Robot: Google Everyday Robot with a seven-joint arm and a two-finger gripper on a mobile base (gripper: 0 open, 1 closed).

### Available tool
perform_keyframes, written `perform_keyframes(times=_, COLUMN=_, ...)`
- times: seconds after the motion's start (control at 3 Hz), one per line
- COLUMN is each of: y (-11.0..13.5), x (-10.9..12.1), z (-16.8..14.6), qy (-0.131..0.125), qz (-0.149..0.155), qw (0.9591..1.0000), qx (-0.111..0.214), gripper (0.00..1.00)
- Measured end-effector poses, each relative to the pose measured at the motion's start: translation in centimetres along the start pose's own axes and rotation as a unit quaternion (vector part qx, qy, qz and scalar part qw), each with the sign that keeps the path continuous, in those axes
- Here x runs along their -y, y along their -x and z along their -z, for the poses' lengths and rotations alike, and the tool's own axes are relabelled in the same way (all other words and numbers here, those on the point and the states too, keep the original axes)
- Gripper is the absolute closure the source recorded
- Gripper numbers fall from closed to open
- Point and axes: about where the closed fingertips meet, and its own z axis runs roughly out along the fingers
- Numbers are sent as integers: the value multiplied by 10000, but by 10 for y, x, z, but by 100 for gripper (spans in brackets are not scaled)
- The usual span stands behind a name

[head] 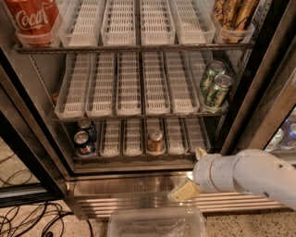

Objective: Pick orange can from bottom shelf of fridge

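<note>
The orange can (155, 140) stands upright in a middle lane of the bottom shelf (134, 158) of the fridge (138, 183). My gripper (191, 172) hangs in front of the fridge's steel base, below and to the right of the can and apart from it. Its fingers are spread and empty: one beige fingertip (183, 191) points down-left, the other (200, 152) sits near the shelf's front edge.
Two blue cans (84, 139) stand at the bottom shelf's left end. Green cans (214, 85) are on the middle rack's right, a Coca-Cola can (32, 17) top left, tan cans (233, 14) top right. A clear plastic bin (157, 222) and cables (27, 217) lie on the floor.
</note>
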Motion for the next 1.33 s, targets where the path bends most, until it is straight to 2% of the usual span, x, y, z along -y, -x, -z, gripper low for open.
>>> perform_keyframes(times=0.33, y=-2, x=5, z=-33, qy=-285, qz=-259, qw=9985, qx=382, gripper=0)
perform_keyframes(times=0.67, y=0, x=17, z=-69, qy=-591, qz=-502, qw=9937, qx=815, gripper=0)
perform_keyframes(times=1.0, y=0, x=17, z=-69, qy=-592, qz=-502, qw=9936, qx=817, gripper=0)
perform_keyframes(times=1.33, y=5, x=20, z=-75, qy=-779, qz=-520, qw=9895, qx=1100, gripper=0)
